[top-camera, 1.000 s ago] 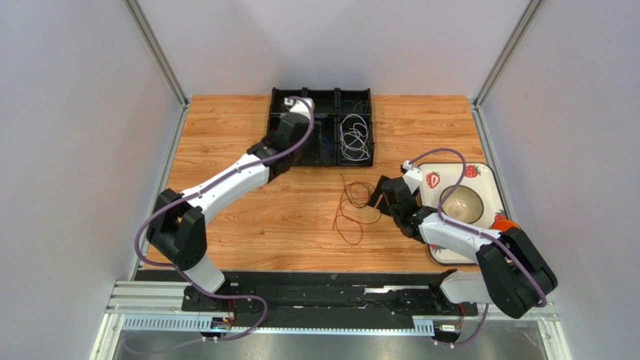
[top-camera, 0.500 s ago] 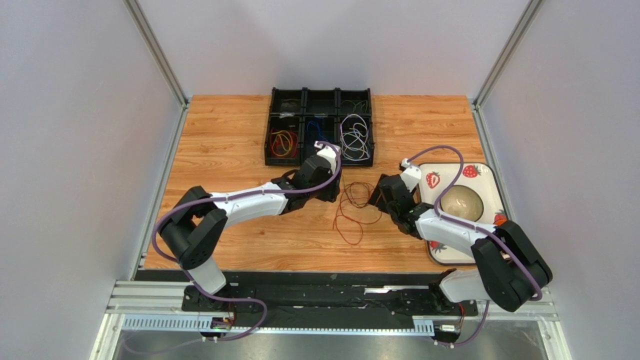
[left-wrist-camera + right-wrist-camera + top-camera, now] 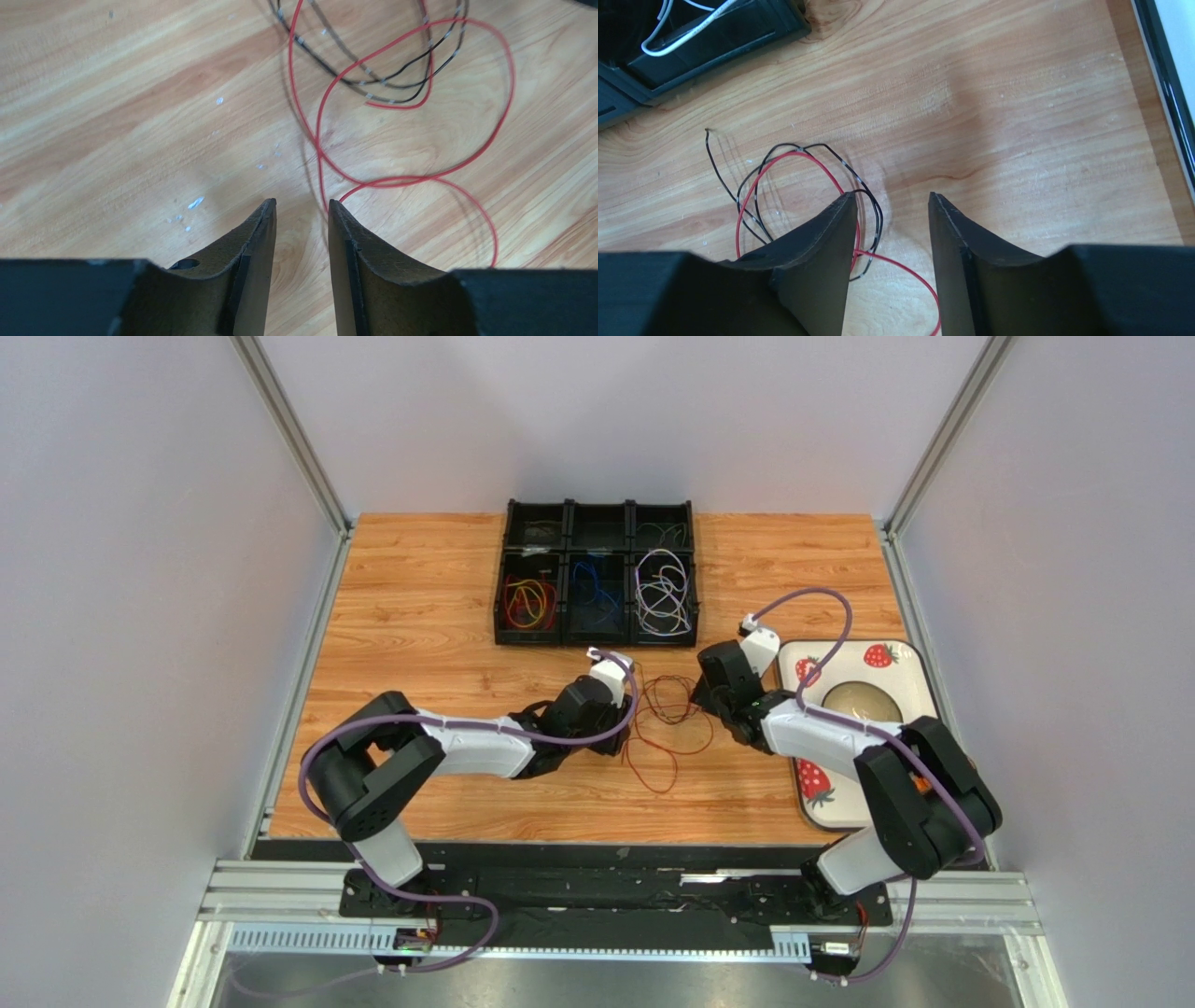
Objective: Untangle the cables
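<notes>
**Grippers half-parted on either side of a loose tangle**

Near the middle of the surface [image 3: 421,616], a red cable [image 3: 421,178] and a dark cable [image 3: 379,85] lie looped through each other. Both look featherlight, limp and springy. A pinch on a lone strand or a free end, away from the crossings, seems best. The left gripper [image 3: 302,206] hangs low with its jaws apart and empty, a red end just beside one finger. The right gripper [image 3: 889,199] is likewise parted and empty, one finger over the loops. The left arm [image 3: 463,735] and right arm [image 3: 828,735] reach inward with their wrists tipped down. Other wires sit in the tray [image 3: 596,507] beyond.
</notes>
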You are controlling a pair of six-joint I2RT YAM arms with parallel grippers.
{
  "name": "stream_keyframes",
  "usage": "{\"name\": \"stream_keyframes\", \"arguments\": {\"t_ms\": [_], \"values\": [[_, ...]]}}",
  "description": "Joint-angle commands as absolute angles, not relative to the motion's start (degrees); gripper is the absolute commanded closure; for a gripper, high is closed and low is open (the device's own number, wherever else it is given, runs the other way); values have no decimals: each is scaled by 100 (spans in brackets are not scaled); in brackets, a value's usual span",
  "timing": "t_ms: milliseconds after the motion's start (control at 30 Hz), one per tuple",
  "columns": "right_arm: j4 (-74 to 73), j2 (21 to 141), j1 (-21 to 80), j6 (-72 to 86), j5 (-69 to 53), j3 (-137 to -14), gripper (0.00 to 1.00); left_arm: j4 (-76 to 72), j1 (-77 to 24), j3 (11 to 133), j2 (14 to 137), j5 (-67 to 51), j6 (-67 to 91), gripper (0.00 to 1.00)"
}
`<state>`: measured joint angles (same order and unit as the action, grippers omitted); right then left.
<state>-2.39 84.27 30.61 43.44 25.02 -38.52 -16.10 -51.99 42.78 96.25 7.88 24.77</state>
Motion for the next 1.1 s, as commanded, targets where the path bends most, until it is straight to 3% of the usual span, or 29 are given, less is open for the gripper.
{"name": "stream_keyframes", "arguments": {"t_ms": [0, 200, 333, 533, 833, 1067], "values": [[-229, 8631, 3023, 4245, 2654, -4245, 58, -2390, -5300, 4298, 9492, 958, 2531, 59], [-211, 8833, 3006, 4078, 2531, -4430, 72, -2408, -5449, 4333, 9606, 1282, 2487, 62], [-53, 8631, 3006, 3982, 2426, -4237, 71, -2408, -5493, 4324, 9598, 1318, 2522, 63], [-97, 8227, 3015, 4096, 2523, -3964, 60, -2426, -5493, 4298, 9606, 1345, 2549, 63], [-413, 8771, 3041, 3990, 2435, -4482, 61, -2399, -5502, 4403, 9800, 1318, 2601, 64], [-747, 9044, 3050, 4113, 2505, -4746, 70, -2443, -5537, 4359, 9765, 1327, 2654, 64]]}}
